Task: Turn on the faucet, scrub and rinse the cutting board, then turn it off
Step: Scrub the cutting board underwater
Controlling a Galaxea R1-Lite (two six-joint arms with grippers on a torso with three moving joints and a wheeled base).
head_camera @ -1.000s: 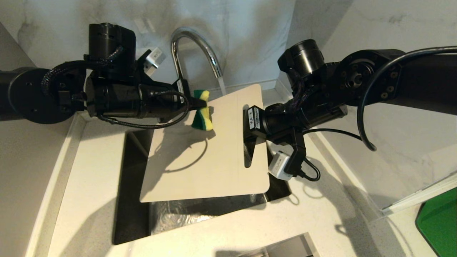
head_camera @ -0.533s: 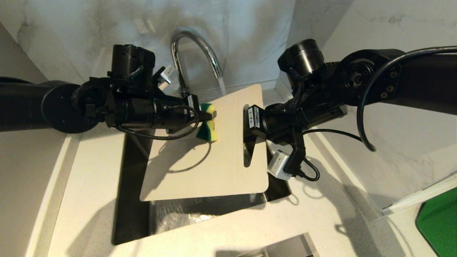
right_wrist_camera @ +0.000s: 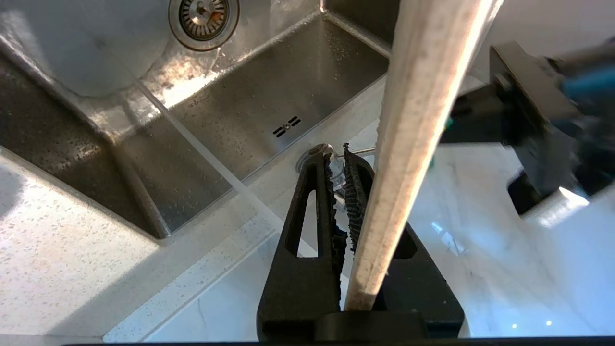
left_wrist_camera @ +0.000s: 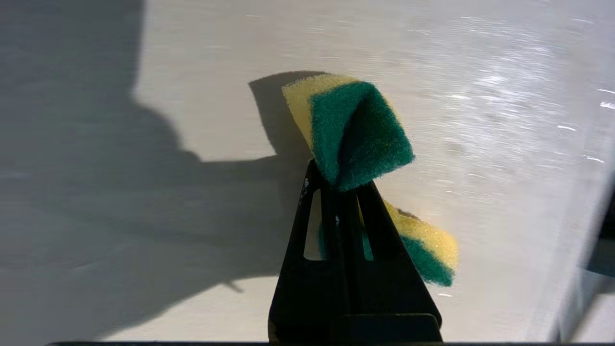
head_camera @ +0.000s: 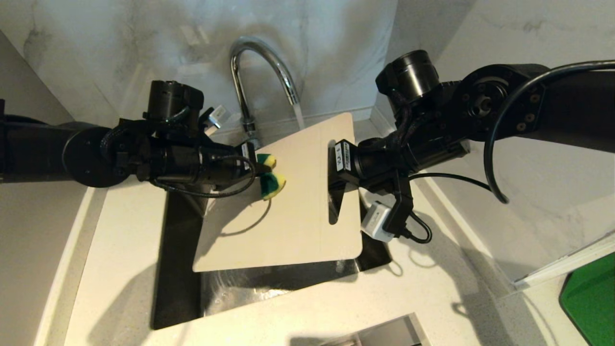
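The chrome faucet (head_camera: 259,72) is running, and a thin stream falls behind the far edge of the cream cutting board (head_camera: 288,216). The board hangs tilted over the sink. My right gripper (head_camera: 332,158) is shut on its slotted short edge. In the right wrist view the board's edge (right_wrist_camera: 423,120) crosses one finger of that gripper (right_wrist_camera: 336,154). My left gripper (head_camera: 262,170) is shut on a yellow-and-green sponge (head_camera: 271,180), squeezed and folded, pressed against the board's upper left part. The left wrist view shows the sponge (left_wrist_camera: 358,129) bulging past the left gripper (left_wrist_camera: 338,178), with wet streaks on the board (left_wrist_camera: 480,120).
The steel sink (head_camera: 182,288) lies below the board, with its drain (right_wrist_camera: 203,12) and wet floor seen from the right wrist. Speckled counter (head_camera: 120,240) surrounds it, and marble walls stand behind and to the right. A bright green flat thing (head_camera: 591,302) lies at the far right.
My left arm has dropped and drawn the sponge down the board toward me, away from the faucet. The right arm and the board have stayed almost still. Water keeps running.
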